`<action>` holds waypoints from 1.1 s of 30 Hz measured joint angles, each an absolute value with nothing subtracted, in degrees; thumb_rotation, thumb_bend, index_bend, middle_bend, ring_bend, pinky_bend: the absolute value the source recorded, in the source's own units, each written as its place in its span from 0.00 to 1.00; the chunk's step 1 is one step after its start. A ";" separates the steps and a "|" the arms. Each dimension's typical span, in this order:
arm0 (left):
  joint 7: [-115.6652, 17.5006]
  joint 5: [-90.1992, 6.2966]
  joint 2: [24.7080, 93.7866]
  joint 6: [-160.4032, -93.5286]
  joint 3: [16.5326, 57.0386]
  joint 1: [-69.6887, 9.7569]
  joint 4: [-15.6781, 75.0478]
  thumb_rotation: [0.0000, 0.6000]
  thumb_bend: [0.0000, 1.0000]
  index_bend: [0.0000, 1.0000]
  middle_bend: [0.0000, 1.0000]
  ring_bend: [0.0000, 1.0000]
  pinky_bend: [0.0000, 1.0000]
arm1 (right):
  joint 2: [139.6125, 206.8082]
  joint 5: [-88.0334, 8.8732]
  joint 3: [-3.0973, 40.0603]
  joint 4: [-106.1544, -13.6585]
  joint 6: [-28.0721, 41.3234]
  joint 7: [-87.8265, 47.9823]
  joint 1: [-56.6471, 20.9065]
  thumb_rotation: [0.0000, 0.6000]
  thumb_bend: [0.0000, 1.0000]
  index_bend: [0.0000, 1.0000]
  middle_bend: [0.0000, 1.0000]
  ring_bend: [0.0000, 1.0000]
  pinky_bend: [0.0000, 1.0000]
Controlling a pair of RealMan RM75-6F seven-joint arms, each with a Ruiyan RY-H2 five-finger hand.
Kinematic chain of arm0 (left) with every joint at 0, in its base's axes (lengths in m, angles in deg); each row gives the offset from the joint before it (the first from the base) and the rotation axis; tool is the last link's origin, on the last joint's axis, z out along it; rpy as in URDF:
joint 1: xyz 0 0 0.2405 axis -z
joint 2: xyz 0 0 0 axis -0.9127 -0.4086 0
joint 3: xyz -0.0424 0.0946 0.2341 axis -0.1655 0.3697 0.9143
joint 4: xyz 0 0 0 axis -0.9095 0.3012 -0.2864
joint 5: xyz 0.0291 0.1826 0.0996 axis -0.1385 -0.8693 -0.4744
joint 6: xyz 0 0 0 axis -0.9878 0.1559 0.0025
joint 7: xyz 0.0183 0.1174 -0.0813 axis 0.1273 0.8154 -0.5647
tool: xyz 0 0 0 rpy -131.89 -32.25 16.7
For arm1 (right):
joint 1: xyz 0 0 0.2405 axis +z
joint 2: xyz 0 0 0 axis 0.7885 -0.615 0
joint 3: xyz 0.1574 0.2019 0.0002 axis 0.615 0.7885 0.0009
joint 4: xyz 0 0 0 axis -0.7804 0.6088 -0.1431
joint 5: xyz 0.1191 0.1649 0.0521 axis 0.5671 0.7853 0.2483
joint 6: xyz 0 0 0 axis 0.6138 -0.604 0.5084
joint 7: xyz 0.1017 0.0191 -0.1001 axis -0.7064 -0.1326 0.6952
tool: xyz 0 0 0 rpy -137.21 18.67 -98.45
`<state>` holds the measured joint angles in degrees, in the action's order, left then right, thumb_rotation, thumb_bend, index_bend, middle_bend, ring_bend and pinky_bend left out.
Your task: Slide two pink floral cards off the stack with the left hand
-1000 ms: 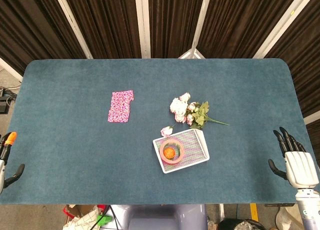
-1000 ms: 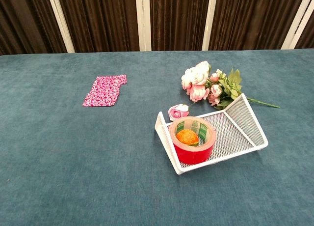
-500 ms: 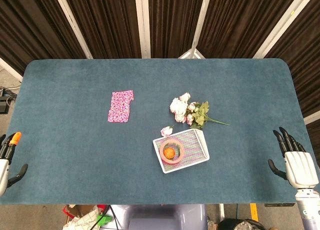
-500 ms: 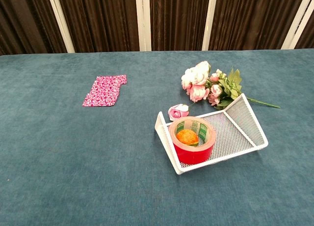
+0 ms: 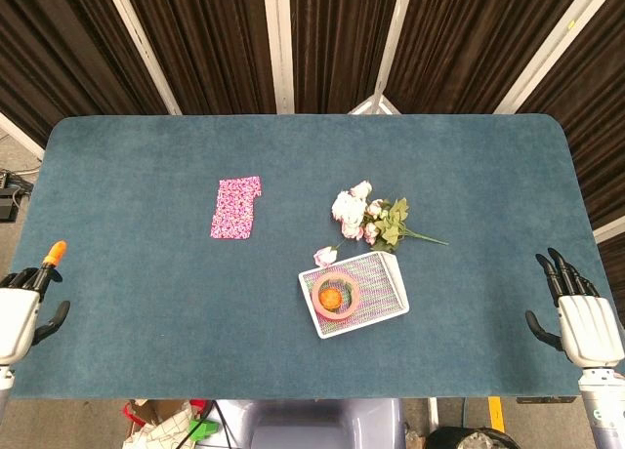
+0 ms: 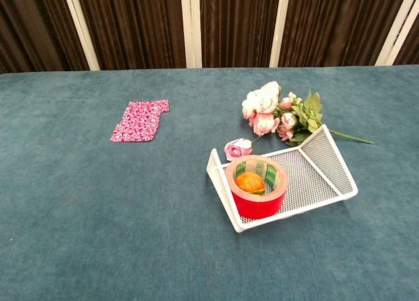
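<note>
The stack of pink floral cards [image 5: 236, 207] lies flat on the blue table, left of the middle; the chest view shows the same stack [image 6: 140, 120] at the upper left. My left hand [image 5: 21, 310] hovers at the table's near left edge, far from the cards, index finger extended, the others partly curled, and holding nothing. At the near right edge my right hand [image 5: 581, 317] is also empty with its fingers apart. Neither hand appears in the chest view.
A white wire tray [image 5: 376, 295] right of centre holds a red tape roll [image 5: 337, 295] with an orange ball inside. A bouquet of pale flowers [image 5: 369, 217] lies just behind the tray, and a single pink rose [image 5: 325, 257] beside it.
My left hand has moved further onto the table at the left edge. The cards and my right hand have stayed put.
</note>
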<state>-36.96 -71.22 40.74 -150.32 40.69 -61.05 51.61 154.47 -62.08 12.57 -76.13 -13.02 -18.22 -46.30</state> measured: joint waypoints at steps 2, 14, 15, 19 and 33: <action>-35.95 -70.76 40.14 -148.62 40.16 -59.86 52.67 1.00 0.78 0.00 0.76 0.67 0.64 | 154.51 -62.07 12.57 -76.21 -12.95 -18.01 -46.21 1.00 0.37 0.00 0.05 0.13 0.25; -31.83 -59.09 34.69 -127.20 37.21 -48.55 62.04 1.00 0.94 0.00 0.81 0.75 0.68 | 154.38 -61.77 12.70 -76.02 -13.03 -18.67 -46.33 1.00 0.37 0.00 0.05 0.13 0.25; -30.76 -56.49 34.53 -125.30 36.67 -47.09 62.63 1.00 0.95 0.00 0.81 0.75 0.68 | 154.38 -61.71 12.72 -75.97 -12.99 -18.74 -46.32 1.00 0.37 0.00 0.05 0.13 0.25; -27.97 -47.23 34.62 -118.71 35.02 -42.10 63.41 1.00 0.97 0.00 0.81 0.76 0.68 | 154.36 -61.16 12.87 -75.66 -12.56 -19.06 -46.24 1.00 0.37 0.00 0.05 0.13 0.25; -8.98 -14.59 46.45 -112.24 35.32 -22.31 53.66 1.00 0.97 0.00 0.81 0.77 0.68 | 154.61 -60.00 13.13 -75.11 -11.29 -19.08 -45.82 1.00 0.37 0.00 0.05 0.13 0.25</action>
